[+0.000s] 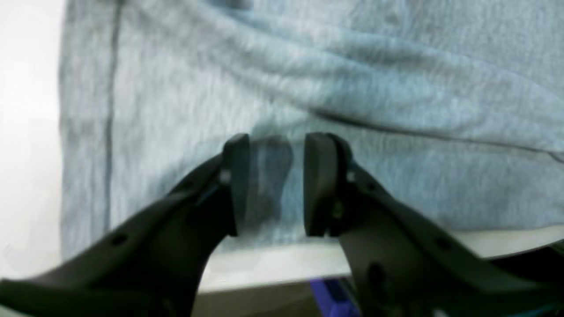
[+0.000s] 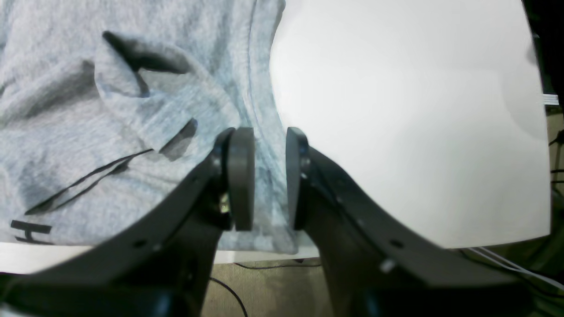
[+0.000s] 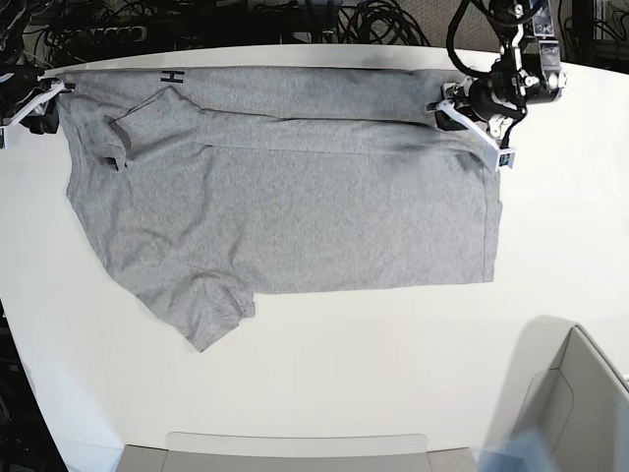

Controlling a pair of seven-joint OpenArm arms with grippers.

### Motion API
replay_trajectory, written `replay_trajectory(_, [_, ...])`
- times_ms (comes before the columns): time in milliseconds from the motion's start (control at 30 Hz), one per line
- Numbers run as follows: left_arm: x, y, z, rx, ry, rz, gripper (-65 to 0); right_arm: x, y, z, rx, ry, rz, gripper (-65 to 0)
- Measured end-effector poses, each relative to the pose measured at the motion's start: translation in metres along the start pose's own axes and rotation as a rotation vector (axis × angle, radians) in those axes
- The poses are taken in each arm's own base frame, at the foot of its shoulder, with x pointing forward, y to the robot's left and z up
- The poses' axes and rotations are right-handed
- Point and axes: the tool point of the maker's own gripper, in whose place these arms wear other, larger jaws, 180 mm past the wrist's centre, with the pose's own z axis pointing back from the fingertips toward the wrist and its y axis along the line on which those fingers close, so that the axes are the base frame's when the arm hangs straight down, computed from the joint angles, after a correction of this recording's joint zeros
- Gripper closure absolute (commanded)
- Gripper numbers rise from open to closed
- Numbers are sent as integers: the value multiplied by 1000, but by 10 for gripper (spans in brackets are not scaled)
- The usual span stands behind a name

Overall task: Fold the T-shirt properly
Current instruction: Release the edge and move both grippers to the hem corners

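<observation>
The heather-grey T-shirt (image 3: 295, 197) lies spread on the white table (image 3: 393, 354), its far edge folded over so a black letter H (image 3: 174, 77) shows. One sleeve (image 3: 147, 123) is flipped onto the body. My left gripper (image 3: 472, 120) is at the shirt's far right corner. In the left wrist view its jaws (image 1: 275, 185) stand a little apart over the cloth (image 1: 352, 66), blurred. My right gripper (image 3: 41, 98) is at the far left corner. In the right wrist view (image 2: 269, 176) the shirt's hem (image 2: 269, 145) runs between its nearly closed pads.
The table's far edge (image 1: 286, 264) lies right under both grippers, with cables (image 3: 246, 20) and floor beyond. A grey bin (image 3: 580, 403) stands at the near right corner and a flat grey tray (image 3: 295, 452) at the near edge.
</observation>
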Motion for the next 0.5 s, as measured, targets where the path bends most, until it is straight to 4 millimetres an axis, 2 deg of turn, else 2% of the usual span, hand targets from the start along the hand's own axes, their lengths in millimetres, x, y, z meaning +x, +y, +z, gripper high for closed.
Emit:
replay_trajectory(133, [7,3,-18,-3,24,22,-201,0,0,0,-1,0,-2,-132])
replay_trajectory(367, [22,-8,-22,-36,-8,55,-201,-1,0,0,-1,0,-2,-132])
replay_trajectory(500, [44,-11,-22,-45,-56,59,-201,1,1,-1,0,-6,-5,-132])
